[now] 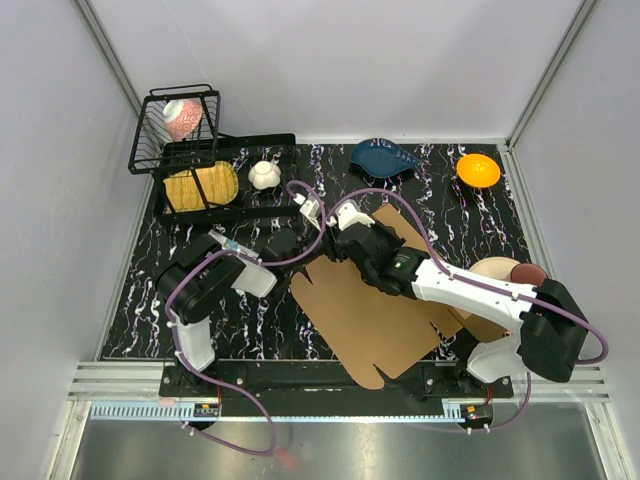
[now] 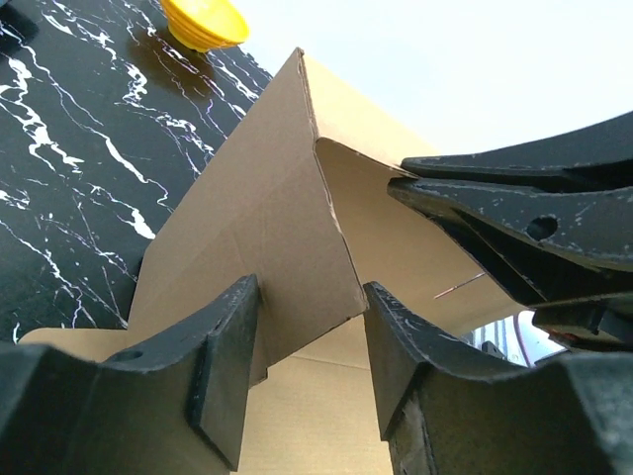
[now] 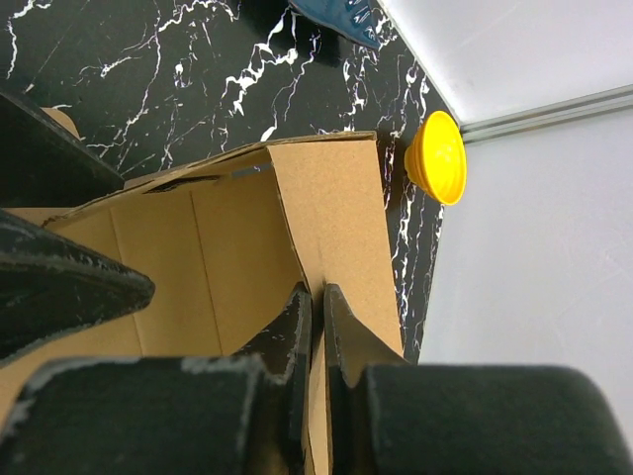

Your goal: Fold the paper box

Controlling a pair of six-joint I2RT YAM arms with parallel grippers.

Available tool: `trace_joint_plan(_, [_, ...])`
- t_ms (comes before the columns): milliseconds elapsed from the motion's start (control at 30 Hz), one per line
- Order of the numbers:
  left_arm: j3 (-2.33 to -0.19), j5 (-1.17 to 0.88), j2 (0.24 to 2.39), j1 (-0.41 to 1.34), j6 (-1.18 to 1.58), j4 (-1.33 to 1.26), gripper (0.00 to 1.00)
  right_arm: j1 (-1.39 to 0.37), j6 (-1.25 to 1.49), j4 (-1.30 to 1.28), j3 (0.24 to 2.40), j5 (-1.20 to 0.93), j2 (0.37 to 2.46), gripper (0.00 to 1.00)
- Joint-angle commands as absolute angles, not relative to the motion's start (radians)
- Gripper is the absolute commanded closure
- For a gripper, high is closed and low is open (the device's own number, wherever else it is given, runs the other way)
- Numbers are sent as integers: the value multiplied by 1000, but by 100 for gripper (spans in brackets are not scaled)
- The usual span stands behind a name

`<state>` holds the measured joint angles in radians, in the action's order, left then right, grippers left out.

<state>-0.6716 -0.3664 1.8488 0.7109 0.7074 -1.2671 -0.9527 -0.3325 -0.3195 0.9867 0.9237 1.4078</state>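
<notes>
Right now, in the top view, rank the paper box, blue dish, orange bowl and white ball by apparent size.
1. paper box
2. blue dish
3. orange bowl
4. white ball, only slightly smaller than the bowl

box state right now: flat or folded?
Partly folded. Most of the paper box is raised above the table, its panels standing up along the creases, with one pinched by the right gripper.

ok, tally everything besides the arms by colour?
Brown paper box: 1
Black basket and rack: 2
Orange bowl: 1
Blue dish: 1
White pot: 1
Pink cup: 1
Yellow piece: 1
Tan dish: 1
Maroon dish: 1
Total: 10
</notes>
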Motion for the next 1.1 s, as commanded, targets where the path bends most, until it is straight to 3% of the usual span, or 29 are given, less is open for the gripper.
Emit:
trace_joint_plan(0, [-655,-500,1818,752,660,-1634,51,-959,-207,-439,942,706,1430,93])
trace_joint_plan(367, [-561,-506,1735,660,623,-1657,47,-959,-212,-445,946,695,1427,93])
trace_joint_plan(800, [-505,-439,1655,512,614,-1661,50,-957,-210,-442,940,681,1419,93])
trace_joint_plan(900, [-549,-431,1661,512,513,-1483,56,-957,-210,-442,940,678,1419,93])
trace_joint_plan(1067, [-617,-397,1716,581,339,-1387,54,-957,-210,-439,948,673,1430,93])
